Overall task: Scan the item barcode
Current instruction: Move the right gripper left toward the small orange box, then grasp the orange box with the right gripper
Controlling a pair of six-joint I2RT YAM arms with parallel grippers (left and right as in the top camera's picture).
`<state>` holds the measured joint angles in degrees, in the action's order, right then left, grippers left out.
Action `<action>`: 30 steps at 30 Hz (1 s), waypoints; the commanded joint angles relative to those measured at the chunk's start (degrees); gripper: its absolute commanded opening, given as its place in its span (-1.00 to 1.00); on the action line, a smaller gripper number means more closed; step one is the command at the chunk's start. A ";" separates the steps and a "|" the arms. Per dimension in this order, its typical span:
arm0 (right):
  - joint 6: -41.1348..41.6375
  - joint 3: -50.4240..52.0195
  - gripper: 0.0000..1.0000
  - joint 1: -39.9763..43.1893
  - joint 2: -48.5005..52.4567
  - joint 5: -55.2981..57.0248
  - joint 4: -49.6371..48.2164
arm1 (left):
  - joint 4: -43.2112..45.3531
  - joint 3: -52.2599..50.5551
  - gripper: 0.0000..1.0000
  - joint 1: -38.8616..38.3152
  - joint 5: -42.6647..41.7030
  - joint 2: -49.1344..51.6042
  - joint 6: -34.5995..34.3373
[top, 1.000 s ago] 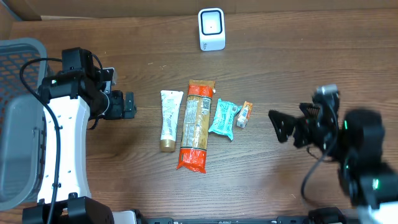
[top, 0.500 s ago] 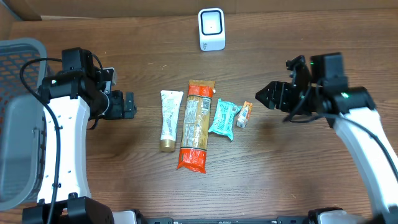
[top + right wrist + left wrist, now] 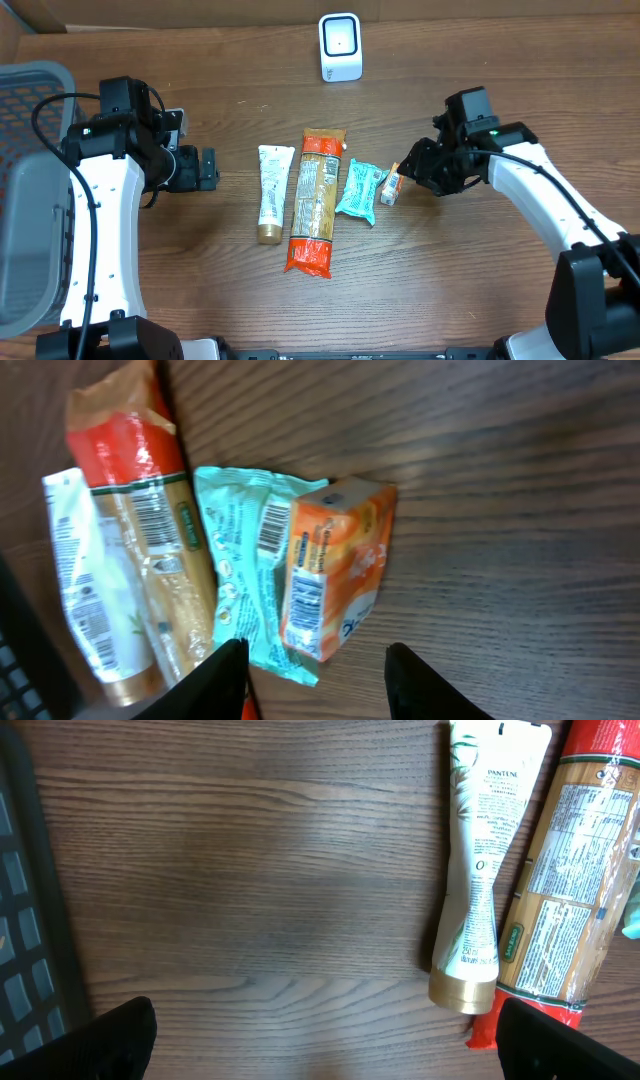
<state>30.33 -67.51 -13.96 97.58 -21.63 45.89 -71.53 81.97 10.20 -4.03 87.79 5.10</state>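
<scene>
Four items lie in a row mid-table: a white tube, a long red-ended packet, a teal packet and a small orange box. The white scanner stands at the back. My right gripper is at the orange box's right side. In the right wrist view, its jaws are apart and the near end of the orange box lies between the fingertips, untouched; the right gripper holds nothing. My left gripper hangs open left of the tube, and the left gripper is empty.
A grey mesh basket fills the left edge of the table. The left wrist view shows the tube and the long packet to the right, with bare wood in front.
The right arm swung in from the right edge to the orange box, and its jaws narrowed. The left arm and the items stayed put.
</scene>
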 commanded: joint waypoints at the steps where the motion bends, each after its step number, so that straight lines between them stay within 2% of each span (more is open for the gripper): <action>1: 4.70 -1.03 -0.09 -1.29 1.68 5.11 0.13 | 0.00 -0.20 0.99 -0.11 0.02 0.11 1.11; 6: 8.70 -0.98 -0.18 -2.51 3.93 8.11 0.07 | 0.00 -0.20 0.99 -0.11 0.00 0.11 1.11; 30: 7.15 -0.98 -0.15 -7.63 6.05 7.45 -6.75 | 0.00 -0.20 0.99 -0.11 0.02 0.11 1.09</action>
<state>38.37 -67.51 -21.52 103.61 -14.59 39.51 -71.53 81.97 10.20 -4.03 87.79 5.10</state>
